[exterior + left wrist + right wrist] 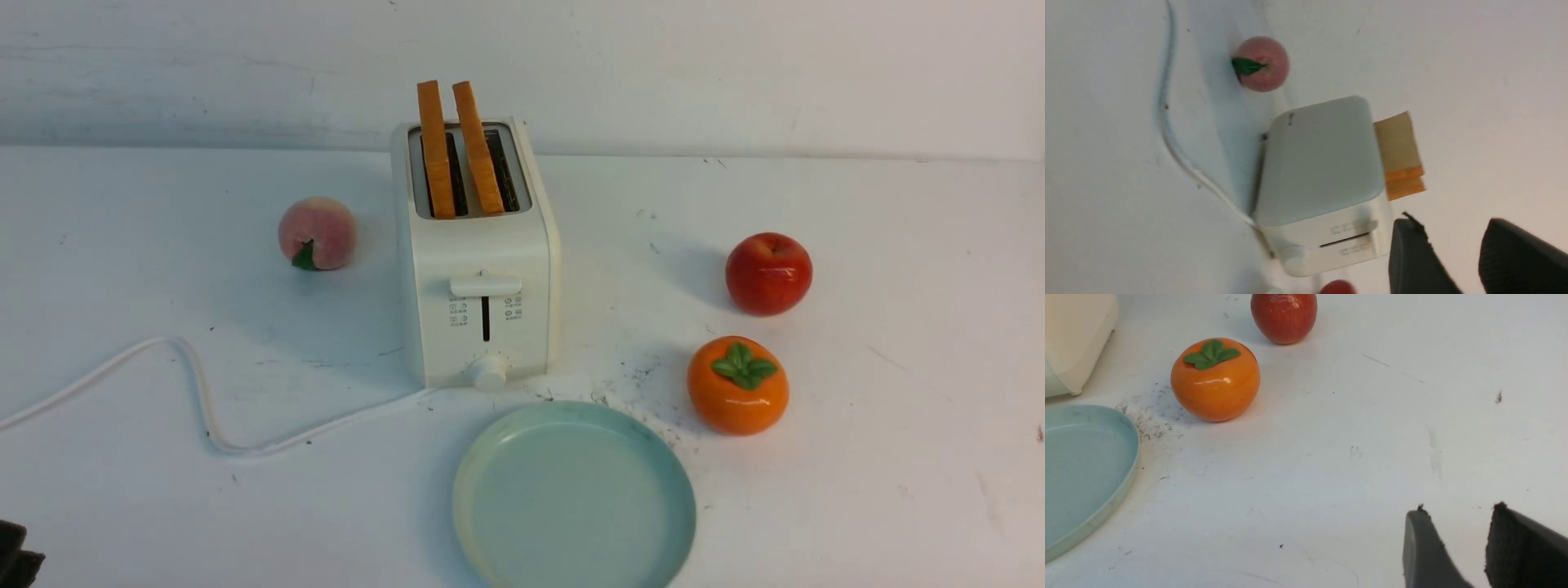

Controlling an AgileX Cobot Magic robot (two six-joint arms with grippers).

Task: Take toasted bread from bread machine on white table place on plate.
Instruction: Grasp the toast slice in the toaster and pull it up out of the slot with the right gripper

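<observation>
The cream-white bread machine [478,269] stands in the middle of the white table [898,327]. Two slices of toasted bread [435,147] [478,147] stick up from its slots, crust edges towards me. The mint-green plate [571,494] lies bare just in front of it, slightly to the right. In the left wrist view my left gripper [1449,222] is open and holds nothing, a short way off from the bread machine [1323,163] and the toasted bread [1398,151]. My right gripper [1457,508] is open over bare table, well to the right of the plate [1086,469].
A peach [317,233] lies left of the bread machine. A red apple [768,273] and an orange persimmon [737,384] sit to its right. The white cord [196,392] snakes across the left front of the table. A white wall runs behind.
</observation>
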